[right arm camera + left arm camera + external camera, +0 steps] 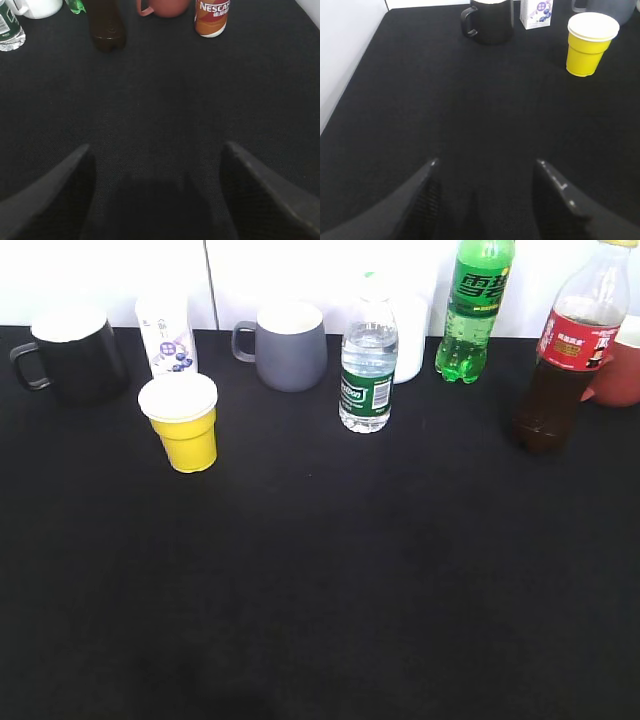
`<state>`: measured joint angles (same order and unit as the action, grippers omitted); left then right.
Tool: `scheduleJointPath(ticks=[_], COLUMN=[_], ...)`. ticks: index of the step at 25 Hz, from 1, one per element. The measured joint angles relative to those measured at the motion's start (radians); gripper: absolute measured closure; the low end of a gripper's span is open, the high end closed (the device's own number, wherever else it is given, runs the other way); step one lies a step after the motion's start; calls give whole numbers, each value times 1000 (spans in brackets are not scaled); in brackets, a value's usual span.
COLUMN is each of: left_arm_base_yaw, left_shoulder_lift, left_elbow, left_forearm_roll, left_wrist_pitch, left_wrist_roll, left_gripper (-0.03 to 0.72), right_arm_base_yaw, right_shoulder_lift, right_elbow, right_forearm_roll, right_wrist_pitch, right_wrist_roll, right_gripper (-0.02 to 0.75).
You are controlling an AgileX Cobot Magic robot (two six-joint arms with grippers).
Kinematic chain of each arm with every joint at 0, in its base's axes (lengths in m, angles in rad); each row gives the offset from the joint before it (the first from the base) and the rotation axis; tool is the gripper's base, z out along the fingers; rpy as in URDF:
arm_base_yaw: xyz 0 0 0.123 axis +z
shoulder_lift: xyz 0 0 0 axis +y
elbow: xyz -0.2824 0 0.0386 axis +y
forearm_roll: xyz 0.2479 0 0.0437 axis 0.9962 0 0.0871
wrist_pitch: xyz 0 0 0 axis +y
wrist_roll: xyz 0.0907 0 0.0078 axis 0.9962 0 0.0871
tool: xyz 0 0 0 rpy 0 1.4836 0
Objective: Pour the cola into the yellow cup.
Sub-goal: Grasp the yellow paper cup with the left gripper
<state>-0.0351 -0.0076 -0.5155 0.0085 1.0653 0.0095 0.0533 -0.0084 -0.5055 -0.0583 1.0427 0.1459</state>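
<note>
Hovering low over the near black table (320, 590), the left gripper (485, 172) and right gripper (157, 160) both hang with jaws open, holding nothing. Farther back, the yellow cup (180, 425) stands upright at left, in front of a small white carton (167, 335). The cola (565, 355) stands upright at far right, touching neither gripper, beside a reddish mug (618, 370).

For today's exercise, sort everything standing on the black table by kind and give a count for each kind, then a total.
Bottles: 3 (cola, green soda bottle, water bottle)
Mugs: 4 (black, grey, white, reddish)
Cups: 1 (yellow cup)
Cartons: 1 (white carton)
Cans: 1 (Nescafe can)
Total: 10
</note>
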Motion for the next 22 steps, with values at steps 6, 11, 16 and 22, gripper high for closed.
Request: scheduleJointPath(ticks=[6, 11, 16, 22], left_arm_base_yaw=[0, 0, 0, -47], left_shoulder_lift=[0, 0, 81, 624], left_elbow=[0, 0, -29, -29], left_forearm_roll=[0, 0, -8, -134], left_wrist_pitch=[0, 0, -282, -969], left_wrist_roll=[1, 1, 1, 121], left_gripper=[251, 251, 251, 254], right_arm_base_yaw=[0, 0, 0, 0], right_shoulder_lift=[0, 0, 0, 0], right_elbow=[0, 0, 0, 0], right_forearm_roll=[0, 0, 0, 0], right_wrist_pitch=[0, 0, 0, 0], right_wrist_roll=[0, 0, 0, 0], right_gripper=[153, 153, 153, 153])
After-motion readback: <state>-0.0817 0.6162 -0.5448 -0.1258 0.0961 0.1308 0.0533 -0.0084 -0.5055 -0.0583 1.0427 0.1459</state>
